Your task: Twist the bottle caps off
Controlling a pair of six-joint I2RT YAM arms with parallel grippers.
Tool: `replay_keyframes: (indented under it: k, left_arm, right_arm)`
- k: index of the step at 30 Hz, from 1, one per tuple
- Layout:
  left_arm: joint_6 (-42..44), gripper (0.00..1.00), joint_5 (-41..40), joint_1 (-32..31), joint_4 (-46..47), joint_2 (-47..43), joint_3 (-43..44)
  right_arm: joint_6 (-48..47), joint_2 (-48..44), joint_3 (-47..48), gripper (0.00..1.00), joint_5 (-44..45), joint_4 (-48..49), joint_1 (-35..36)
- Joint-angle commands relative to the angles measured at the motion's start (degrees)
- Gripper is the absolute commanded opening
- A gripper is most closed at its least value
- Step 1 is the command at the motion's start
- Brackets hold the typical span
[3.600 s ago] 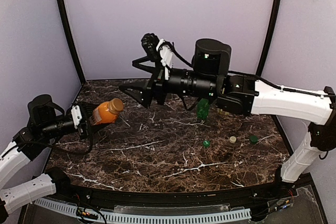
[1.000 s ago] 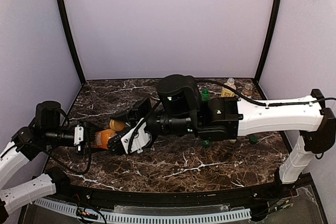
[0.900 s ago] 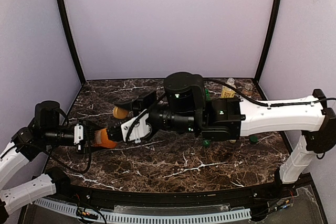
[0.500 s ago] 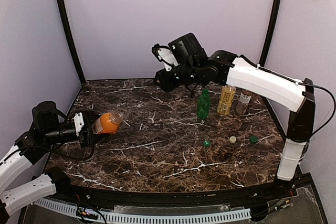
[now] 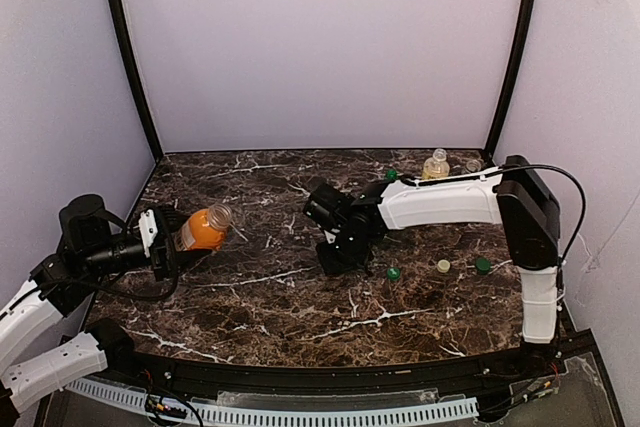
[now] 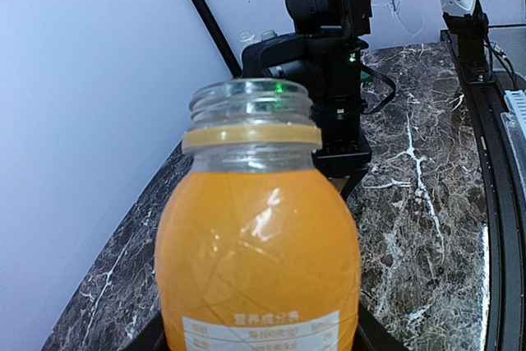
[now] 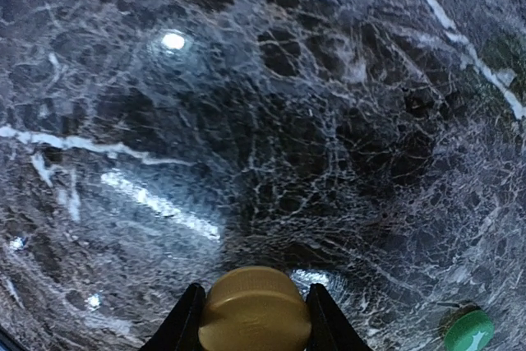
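right gripper [image 7: 255,324] was clamped on a tan cap [image 7: 255,306], one finger [image 7: 187,320] on each side of it, bottom centre of the right wrist view. It pointed straight down at the marble table [image 7: 271,121]. Couldn't tell whether the cap touched the surface. A loose green cap [image 7: 468,328] lay on the table in the lower right corner of that view. Overhead, the right arm [image 5: 440,202] was folded low across the middle of the frame, wrist tipped down just left of centre.

left gripper [image 5: 178,243] was grasping the orange bottle [image 5: 203,231] round its lower body, at the left of the overhead frame. The bottle was held off the table and tilted, mouth toward the upper right. Its neck [image 6: 251,104] was open with bare threads, a tan ring [image 6: 251,135] sat below them, and juice reached the shoulder.

Right of centre overhead, a pale cap [image 5: 443,266] and a dark green cap [image 5: 483,265] lay apart on the table. At the back right stood the yellow bottle [image 5: 435,164], the green bottle [image 5: 392,175] and the clear bottle [image 5: 473,164], all partly hidden behind the right arm and too small to read their tops.
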Motion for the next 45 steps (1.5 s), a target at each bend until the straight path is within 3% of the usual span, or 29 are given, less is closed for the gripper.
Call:
replay_keyframes:
  k: [1,11,12,16,19,23,24,30,33,36,40,45]
  left_arm:
    - [-1.01,0.08,-0.01,0.39,1.44,-0.6,-0.76]
    - [-1.21,0.08,0.34,0.71,1.64,-0.6,-0.58]
    - [-1.15,0.08,0.38,0.75,1.64,-0.61,-0.52]
    - [-1.26,0.08,0.6,0.76,1.65,-0.61,-0.43]
    - [-1.27,0.08,0.77,0.76,1.91,-0.53,-0.41]
    - [-1.38,0.08,0.95,0.85,1.96,-0.44,-0.24]
    - [-1.43,0.08,1.01,0.85,1.97,-0.44,-0.19]
    - [-2.76,0.1,2.51,0.94,2.68,-0.43,0.31]
    - [-3.7,0.11,4.08,0.94,2.94,-0.31,0.59]
    - [-4.45,0.11,5.19,0.98,2.9,-0.18,1.31]
    - [-5.38,0.12,6.92,1.08,2.94,0.04,2.0]
    - [-6.16,0.11,8.13,1.18,3.77,0.71,2.62]
  right_arm:
    - [2.44,1.41,-2.8,0.0,2.54,2.66,0.0]
    - [3.17,4.17,-4.78,0.01,2.85,6.46,-0.32]
    - [3.18,4.15,-4.79,0.06,3.01,6.39,-0.32]
    - [2.96,3.79,-5.23,0.44,2.98,6.07,-0.27]
    - [2.27,3.15,-4.72,0.61,2.52,5.45,-0.24]
    - [-0.24,1.25,-1.98,0.92,0.83,4.14,-0.21]
    - [-1.56,0.54,-0.04,0.95,-0.06,3.69,-0.27]
    - [-23.89,-6.69,8.47,0.97,-6.57,7.59,2.85]
    - [-38.52,-13.1,4.67,0.95,-13.95,18.04,6.15]
    - [-46.71,-20.61,-4.92,0.94,-26.41,35.77,7.32]
    - [-44.16,-24.69,-14.69,0.95,-36.65,64.83,7.26]
    - [-37.96,-16.84,-9.14,0.85,-39.16,74.02,8.05]
